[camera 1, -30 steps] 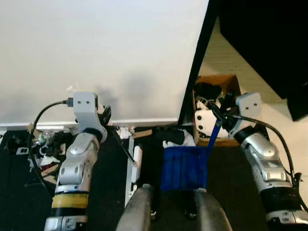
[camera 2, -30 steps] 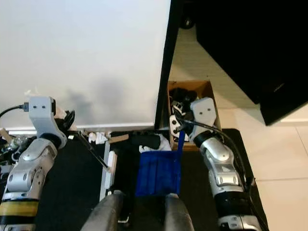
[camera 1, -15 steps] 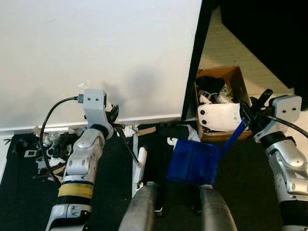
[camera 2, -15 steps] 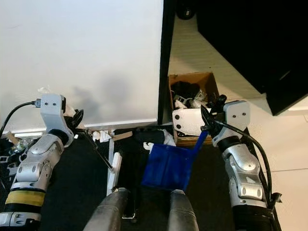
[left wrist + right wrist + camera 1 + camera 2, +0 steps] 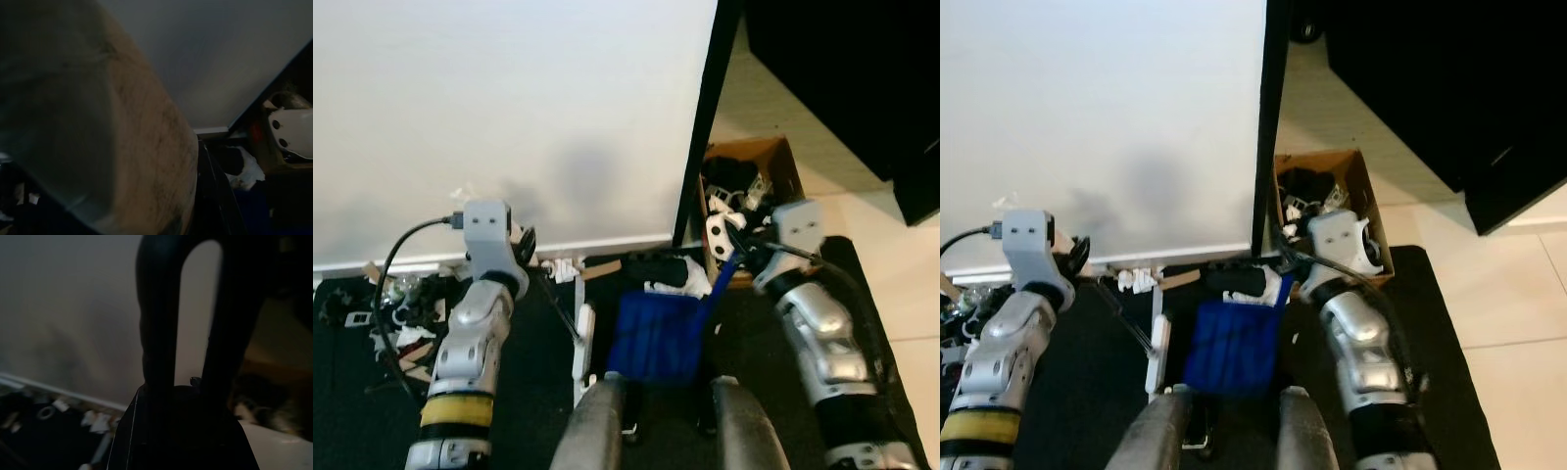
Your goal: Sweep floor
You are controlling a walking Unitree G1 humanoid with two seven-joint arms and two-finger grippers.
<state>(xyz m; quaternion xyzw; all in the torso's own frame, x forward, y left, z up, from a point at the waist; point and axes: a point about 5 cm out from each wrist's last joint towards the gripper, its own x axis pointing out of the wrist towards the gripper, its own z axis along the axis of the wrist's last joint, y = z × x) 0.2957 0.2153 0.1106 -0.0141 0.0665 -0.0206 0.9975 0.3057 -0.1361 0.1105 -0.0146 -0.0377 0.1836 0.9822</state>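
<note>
A dark mat (image 5: pixel 352 411) is spread along a white wall (image 5: pixel 509 108), with litter (image 5: pixel 406 313) at lower left. The blue dustpan (image 5: pixel 658 338), bottom centre, is grasped by the right gripper (image 5: pixel 736 262). A thin rod (image 5: pixel 563 304) is clenched by the left gripper (image 5: pixel 524 250). A cardboard box (image 5: pixel 754 171) is seen right of centre.

Blurred brown mass (image 5: pixel 98 137) up close, grey wall (image 5: pixel 205 54), white baseboard (image 5: pixel 211 130)

Left wrist view: a blurred tan-grey mass (image 5: pixel 98 132) close to the lens hides much of the scene; identity indeterminate. Cardboard box (image 5: pixel 773 166) contents too cluttered to identify. Litter along baseboard (image 5: pixel 401 294) too small to identify.
</note>
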